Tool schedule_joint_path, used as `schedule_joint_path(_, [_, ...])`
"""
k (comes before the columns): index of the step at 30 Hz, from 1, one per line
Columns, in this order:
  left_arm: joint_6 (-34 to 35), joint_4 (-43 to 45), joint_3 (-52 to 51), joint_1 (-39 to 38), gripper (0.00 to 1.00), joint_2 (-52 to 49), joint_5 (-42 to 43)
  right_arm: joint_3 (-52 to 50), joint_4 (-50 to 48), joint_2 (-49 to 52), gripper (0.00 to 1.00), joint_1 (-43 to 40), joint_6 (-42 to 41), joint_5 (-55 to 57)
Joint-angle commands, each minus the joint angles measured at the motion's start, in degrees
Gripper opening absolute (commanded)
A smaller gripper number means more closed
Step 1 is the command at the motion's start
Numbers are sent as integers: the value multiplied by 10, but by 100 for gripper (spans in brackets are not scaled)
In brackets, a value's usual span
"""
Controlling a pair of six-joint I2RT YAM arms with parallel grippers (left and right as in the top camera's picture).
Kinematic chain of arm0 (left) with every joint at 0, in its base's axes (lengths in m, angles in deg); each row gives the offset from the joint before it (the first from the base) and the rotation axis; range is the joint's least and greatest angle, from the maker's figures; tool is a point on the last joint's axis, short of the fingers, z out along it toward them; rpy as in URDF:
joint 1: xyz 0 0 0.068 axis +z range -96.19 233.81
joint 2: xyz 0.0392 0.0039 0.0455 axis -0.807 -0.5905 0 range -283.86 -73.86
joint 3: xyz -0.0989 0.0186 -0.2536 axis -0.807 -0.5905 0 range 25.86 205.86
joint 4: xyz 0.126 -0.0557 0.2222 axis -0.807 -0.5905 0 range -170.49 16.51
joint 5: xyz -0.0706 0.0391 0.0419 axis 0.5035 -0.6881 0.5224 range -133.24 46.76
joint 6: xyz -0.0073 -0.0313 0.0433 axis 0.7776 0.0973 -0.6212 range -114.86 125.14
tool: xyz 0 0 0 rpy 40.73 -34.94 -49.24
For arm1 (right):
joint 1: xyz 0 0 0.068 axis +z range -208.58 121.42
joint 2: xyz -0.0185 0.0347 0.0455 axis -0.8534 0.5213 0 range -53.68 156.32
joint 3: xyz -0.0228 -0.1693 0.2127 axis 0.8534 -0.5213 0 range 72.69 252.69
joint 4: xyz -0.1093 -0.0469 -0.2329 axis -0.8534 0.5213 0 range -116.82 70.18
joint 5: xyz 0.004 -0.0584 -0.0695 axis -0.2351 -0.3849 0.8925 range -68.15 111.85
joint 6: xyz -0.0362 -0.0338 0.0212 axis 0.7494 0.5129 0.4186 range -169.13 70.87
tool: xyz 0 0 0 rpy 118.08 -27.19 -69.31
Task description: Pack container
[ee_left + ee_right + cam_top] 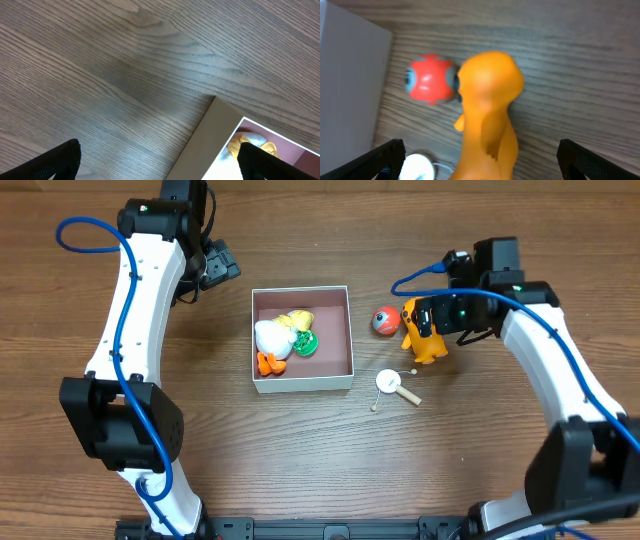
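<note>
both spread wide: left claw [160,150] by the container [200,145] corner, right claw [480,150] astride the orange toy [487,85]

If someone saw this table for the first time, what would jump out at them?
The bright orange figure right of the container, below the open right gripper, with a red ball beside it. Next, the white-walled container in the middle of the table, holding a cluster of white, yellow, green and orange toys along its left side.
</note>
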Motion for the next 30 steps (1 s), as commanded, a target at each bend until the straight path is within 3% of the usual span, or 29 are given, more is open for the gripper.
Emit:
schedule_joint_path(1, [13, -1, 5, 0, 100, 14, 5, 8, -5, 39, 100, 1, 2, 14])
schedule_joint_path(8, [13, -1, 5, 0, 100, 14, 5, 5, 5, 76, 97, 1, 0, 14])
schedule_joint_path(9, [13, -1, 5, 0, 100, 14, 5, 1, 3, 76, 94, 1, 0, 14])
schedule_joint_path(11, [13, -1, 5, 0, 100, 14, 5, -5, 1, 76, 76, 1, 0, 14])
schedule_joint_path(16, [13, -1, 5, 0, 100, 14, 5, -16, 0, 76, 74, 1, 0, 14])
schedule_joint_path(19, [13, -1, 5, 0, 100, 14, 5, -20, -2, 80, 83, 1, -1, 13])
schedule_joint_path(21, [13, -1, 5, 0, 100, 14, 5, -21, -1, 82, 81, 1, -1, 12])
schedule_joint_path(24, [13, -1, 5, 0, 100, 14, 5, -22, 0, 82, 55, 1, -1, 11])
schedule_joint_path(27, [13, -1, 5, 0, 100, 14, 5, -23, 0, 82, 52, 1, -1, 7])
schedule_joint_path(30, [13, -1, 5, 0, 100, 14, 5, -23, 2, 82, 35, 1, -1, 7])
